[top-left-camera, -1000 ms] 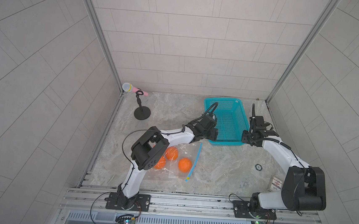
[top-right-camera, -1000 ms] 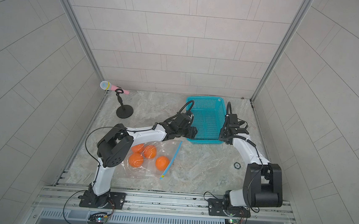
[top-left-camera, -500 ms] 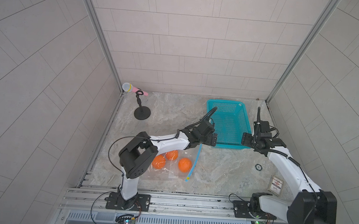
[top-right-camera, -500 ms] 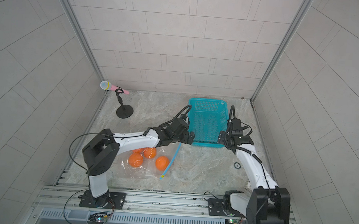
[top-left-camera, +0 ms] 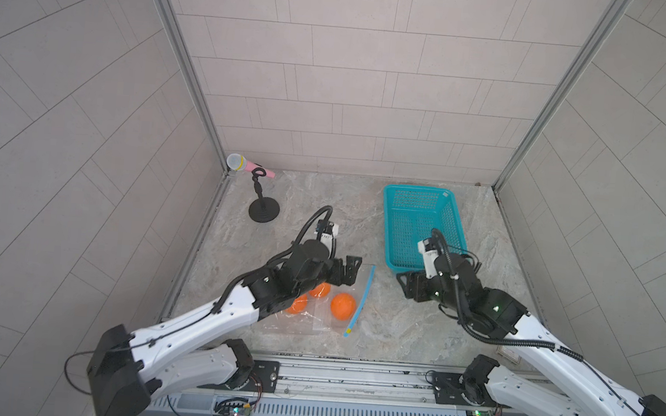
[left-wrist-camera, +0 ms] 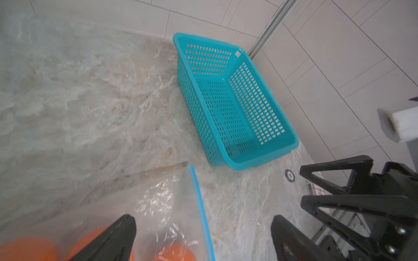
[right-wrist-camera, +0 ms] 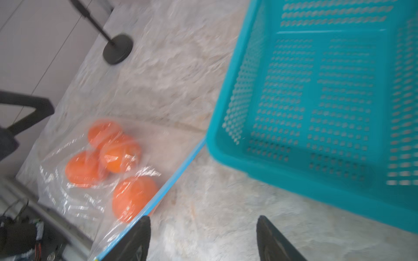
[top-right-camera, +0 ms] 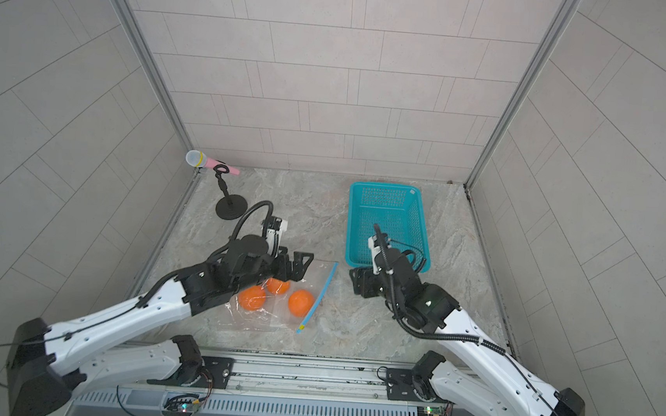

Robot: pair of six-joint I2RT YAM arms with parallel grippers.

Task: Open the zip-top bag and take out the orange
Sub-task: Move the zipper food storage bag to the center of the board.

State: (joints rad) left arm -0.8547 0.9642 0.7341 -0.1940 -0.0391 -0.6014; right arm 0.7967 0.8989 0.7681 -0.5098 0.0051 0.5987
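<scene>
Left gripper (top-left-camera: 346, 272), jaws spread and empty, has swung back from the basket (top-left-camera: 387, 225) to hover over the zip-top bag (top-left-camera: 316, 319), which lies flat (zip strip (top-left-camera: 361, 298) apparently unopened) with four oranges (top-left-camera: 343, 306) inside. Right gripper (top-left-camera: 409, 288), likewise open and empty, hovers well above the table by the basket's near-left corner, so opening can begin.

In both top views your left arm (top-left-camera: 234, 307) hides the side of the zip-top bag (top-left-camera: 308, 324) farthest from the basket (top-left-camera: 416, 189), with parts of two oranges (top-left-camera: 300, 304); the right wrist view is blurred and cuts off the basket; the sticker (left-wrist-camera: 237, 54) on its rim is too small for you to read.
</scene>
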